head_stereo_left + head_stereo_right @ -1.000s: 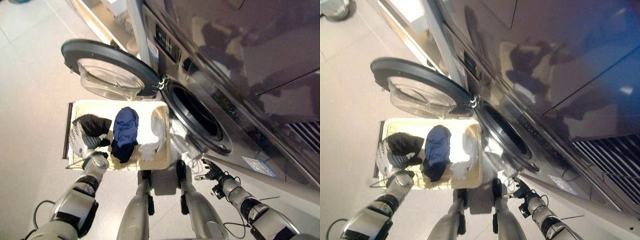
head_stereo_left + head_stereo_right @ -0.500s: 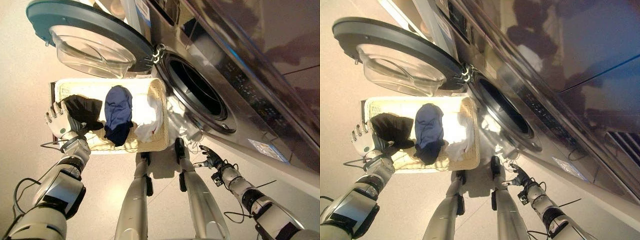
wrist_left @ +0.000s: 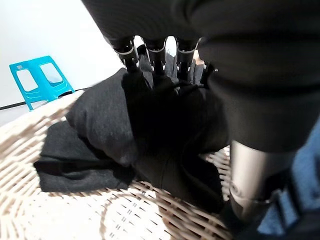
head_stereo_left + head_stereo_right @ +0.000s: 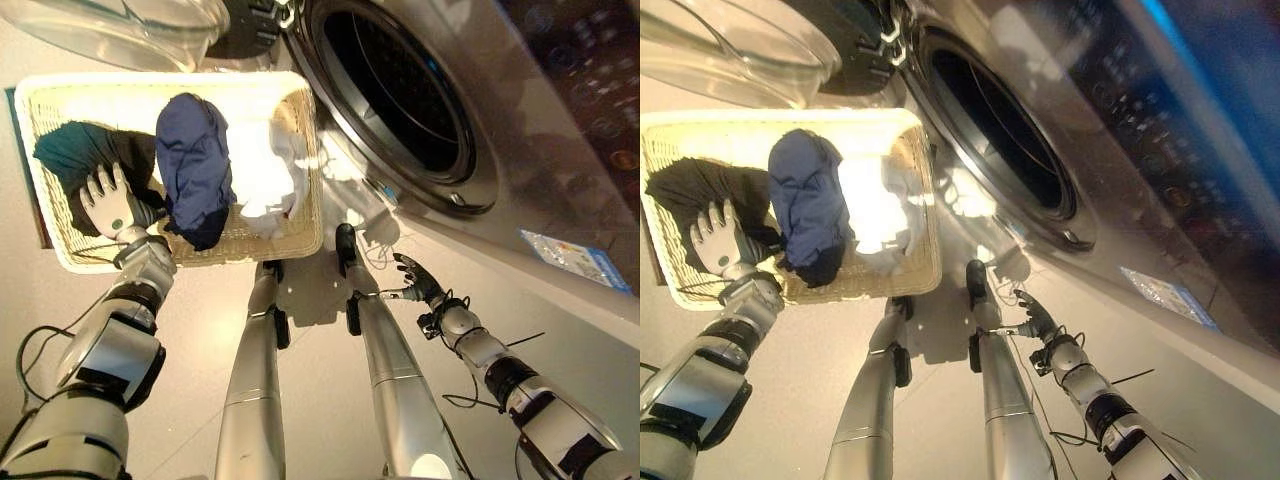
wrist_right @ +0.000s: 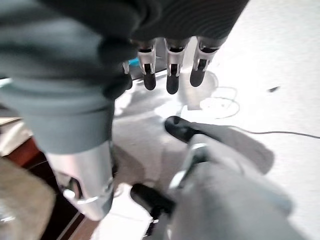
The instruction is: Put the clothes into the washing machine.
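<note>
A pale wicker basket (image 4: 300, 232) sits raised off the floor in front of the washing machine, whose round drum opening (image 4: 395, 95) is dark inside. Three garments lie in the basket: a black one (image 4: 70, 150) at the left, a dark blue one (image 4: 190, 165) in the middle and a white one (image 4: 265, 185) at the right. My left hand (image 4: 108, 200) lies on the black garment (image 3: 100, 130), fingers (image 3: 155, 52) straight and pressed into the cloth. My right hand (image 4: 415, 280) hangs open well above the floor, below the drum, holding nothing.
The machine's glass door (image 4: 120, 25) stands swung open above the basket's far side. A turquoise plastic stool (image 3: 42, 80) stands beyond the basket. A dark board (image 4: 38, 215) lies along the basket's left edge. Light floor (image 4: 330, 360) stretches between basket and right hand.
The camera has tipped down and closer to the basket. My left hand has moved from the basket's left rim onto the black garment. The right hand has moved lower.
</note>
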